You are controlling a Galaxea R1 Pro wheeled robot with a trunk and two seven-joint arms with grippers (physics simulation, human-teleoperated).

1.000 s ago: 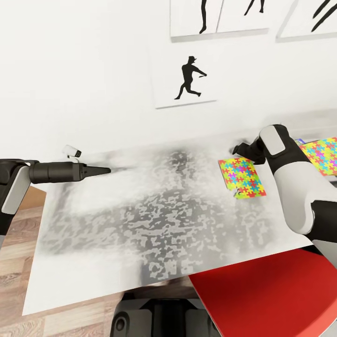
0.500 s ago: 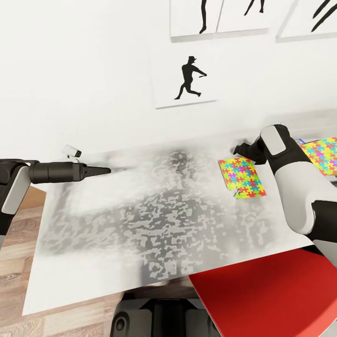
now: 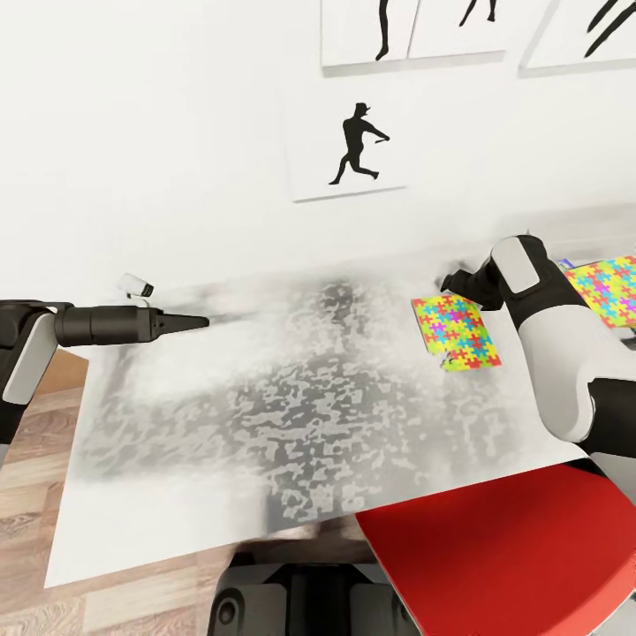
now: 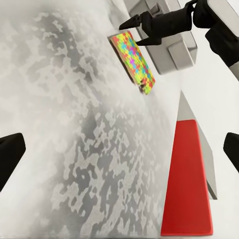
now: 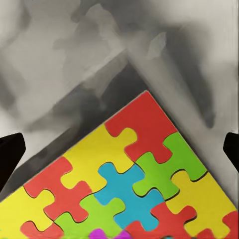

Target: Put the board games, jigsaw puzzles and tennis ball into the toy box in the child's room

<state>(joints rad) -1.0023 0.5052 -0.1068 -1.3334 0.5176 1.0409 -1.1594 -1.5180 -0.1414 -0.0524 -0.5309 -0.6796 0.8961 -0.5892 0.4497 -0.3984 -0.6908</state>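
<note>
One jigsaw puzzle (image 3: 455, 332) lies flat on the table (image 3: 265, 397), a thin board of yellow, pink, blue and green pieces. My right gripper (image 3: 445, 284) hovers open over its far corner. In the right wrist view the puzzle (image 5: 134, 169) is close below, between the spread fingertips (image 5: 10, 154), which do not touch it. A second jigsaw puzzle (image 3: 609, 287) shows at the right edge, partly behind my right arm. My left gripper (image 3: 200, 321) hangs open over the table's left part, holding nothing. The left wrist view looks across to the puzzle (image 4: 133, 62) and the right gripper (image 4: 144, 27).
A red seat (image 3: 503, 556) sits close against the table's front right edge. A small white object (image 3: 137, 284) lies at the table's far left corner. Black silhouette prints (image 3: 353, 146) hang on the white wall behind. Wood plank floor (image 3: 35, 424) shows at the left.
The whole picture has shifted up by a few pixels, so the camera moved slightly. Neither arm nor the puzzles have visibly moved.
</note>
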